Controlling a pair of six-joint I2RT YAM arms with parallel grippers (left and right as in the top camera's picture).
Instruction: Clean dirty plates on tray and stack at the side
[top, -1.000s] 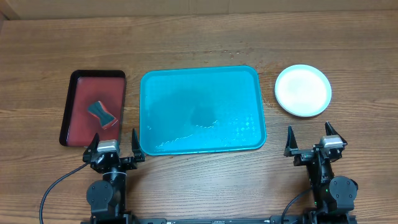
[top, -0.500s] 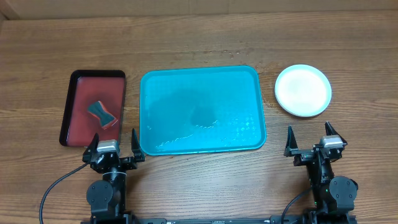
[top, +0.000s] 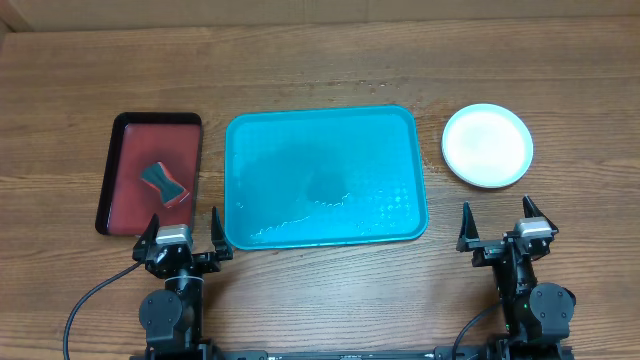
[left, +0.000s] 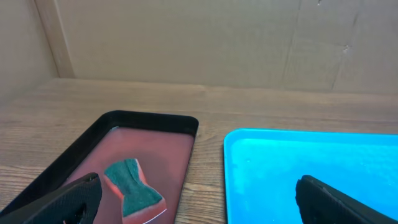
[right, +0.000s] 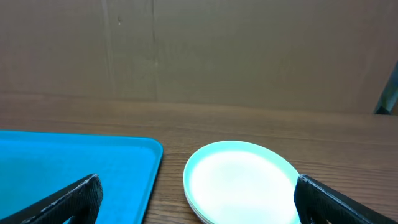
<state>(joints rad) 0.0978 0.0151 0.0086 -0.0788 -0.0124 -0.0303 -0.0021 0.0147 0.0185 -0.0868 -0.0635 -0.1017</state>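
The teal-blue tray (top: 325, 176) lies in the middle of the table with nothing on it; it also shows in the left wrist view (left: 311, 174) and the right wrist view (right: 68, 168). The plates (top: 487, 145) sit in one stack to the right of the tray, pale mint on top; the stack shows in the right wrist view (right: 242, 182). The white and yellow-green ones are hidden under it. My left gripper (top: 184, 240) is open and empty near the front edge, below the tray's left corner. My right gripper (top: 497, 228) is open and empty in front of the plates.
A dark red tray (top: 150, 172) lies left of the teal tray and holds a green and red sponge (top: 163, 181), also seen in the left wrist view (left: 134, 193). A cardboard wall (right: 199, 50) stands behind the table.
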